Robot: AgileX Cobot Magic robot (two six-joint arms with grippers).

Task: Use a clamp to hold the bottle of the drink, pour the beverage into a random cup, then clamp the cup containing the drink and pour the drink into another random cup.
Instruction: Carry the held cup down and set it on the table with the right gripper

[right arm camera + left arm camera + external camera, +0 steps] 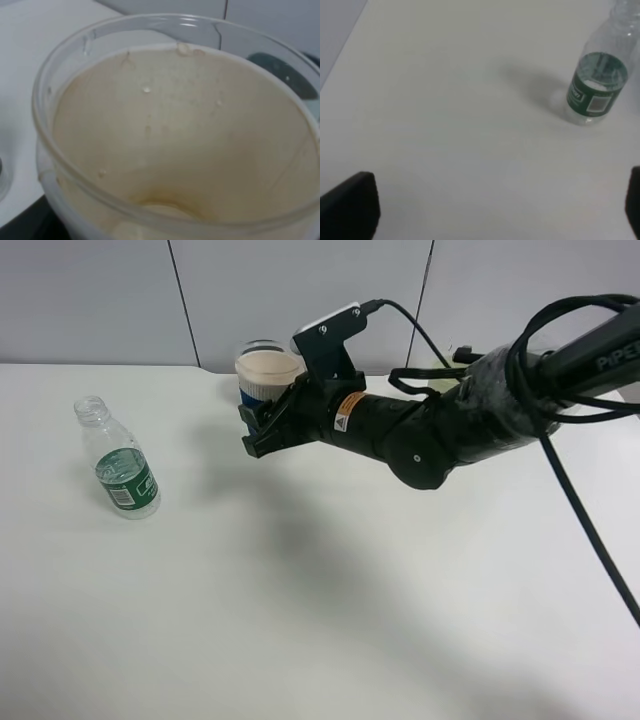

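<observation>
On the left of the white table (300,620) the bottle of the drink (118,462) stands upright, its long axis vertical and its uncapped ribbed neck pointing up, green label round the middle. My left wrist view shows the same bottle (598,85) from above and the left, with its soft shadow falling on the table beside it. That view catches only the dark tips of my left fingers (351,206) at its edges, spread wide with bare table between them and nothing held; the high camera does not show my left gripper at all.

Farther right, toward the far middle of the table, my right gripper (268,428) is clamped on the cup with the ribbed blue sleeve (268,378). I hold it by the sleeve, clear of the table, roughly upright with its mouth tipped slightly. My black arm (450,425) reaches in from the right, cables trailing.

My right wrist view looks straight into the cup (185,135): pale pinkish walls dotted with droplets, and a clear rim arcing round its mouth. Whether liquid lies at the bottom I cannot tell.
</observation>
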